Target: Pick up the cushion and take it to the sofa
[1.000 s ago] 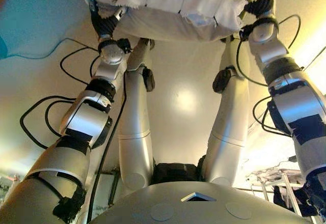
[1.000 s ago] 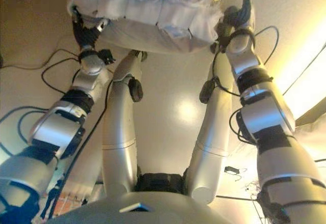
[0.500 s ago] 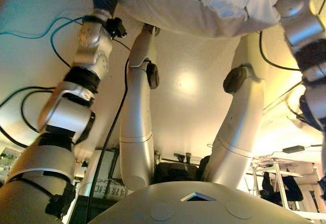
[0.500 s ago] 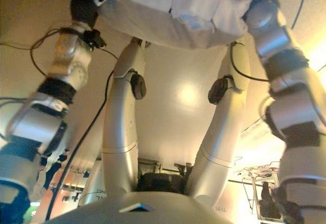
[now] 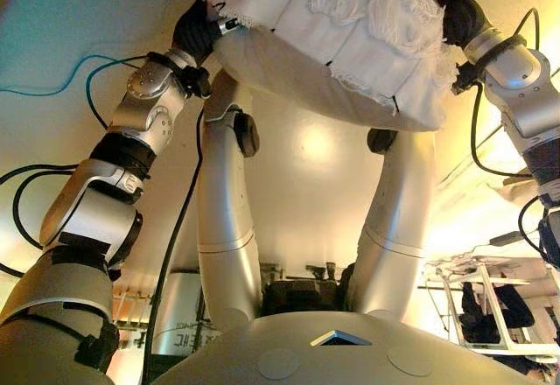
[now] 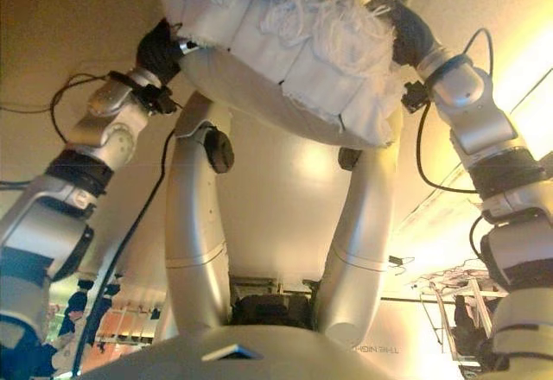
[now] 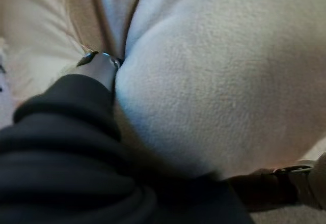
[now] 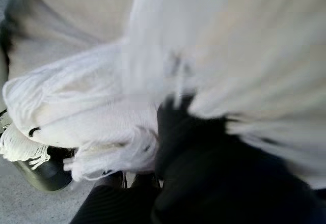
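Note:
A white cushion [image 5: 332, 44] with a fringed cover hangs in the air at the top of the eye views, tilted, well above the floor. My left hand [image 5: 197, 31] is against its left end and my right hand [image 5: 455, 13] against its right end, so the cushion is carried between them. The left wrist view shows the cushion's smooth pale underside [image 7: 214, 81] pressed against my left hand's dark cover [image 7: 66, 132]. The right wrist view shows its fringe [image 8: 86, 112] lying over my right hand's dark cover [image 8: 204, 173]. No sofa is in view.
A glossy pale floor [image 5: 315, 166] lies below. A blue cable [image 5: 52, 79] runs over it at the left. A metal-framed rack [image 5: 477, 306] stands at the lower right, and dark furniture [image 5: 184, 337] at the lower left.
The cushion, carried between both hands, shows larger and more tilted, its right end lower in the picture. Both arms have shifted with it.

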